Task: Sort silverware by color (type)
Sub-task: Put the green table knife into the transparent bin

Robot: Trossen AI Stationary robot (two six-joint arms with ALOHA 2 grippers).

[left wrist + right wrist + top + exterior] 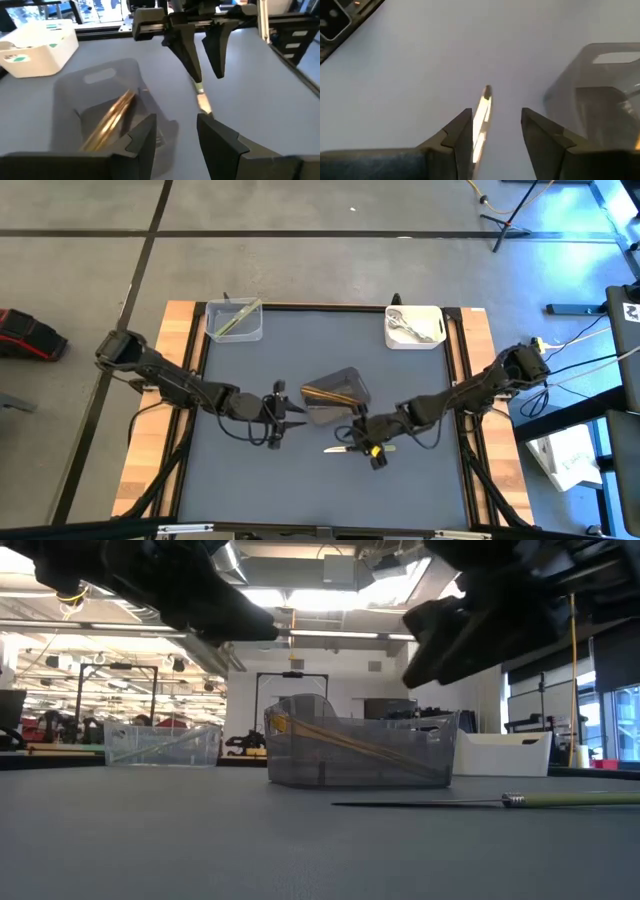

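One pale-green-handled knife (358, 448) lies flat on the grey mat, its blade toward the table's left (420, 803). My right gripper (360, 436) hovers open over it; in the right wrist view the knife (482, 112) shows between the open fingers (495, 135), untouched. My left gripper (295, 412) is open and holds nothing (175, 145), just left of the dark grey tub (335, 393), where gold pieces (110, 120) lean against the wall. The clear tub (235, 320) holds green-handled knives. The white tub (415, 326) holds silver spoons.
The three tubs stand in the table's far half: clear far left (160, 745), dark grey in the middle (360, 755), white far right (500, 755). Wooden rails (185, 330) border the mat on both sides. Bare mat (260, 490) stretches along the near edge.
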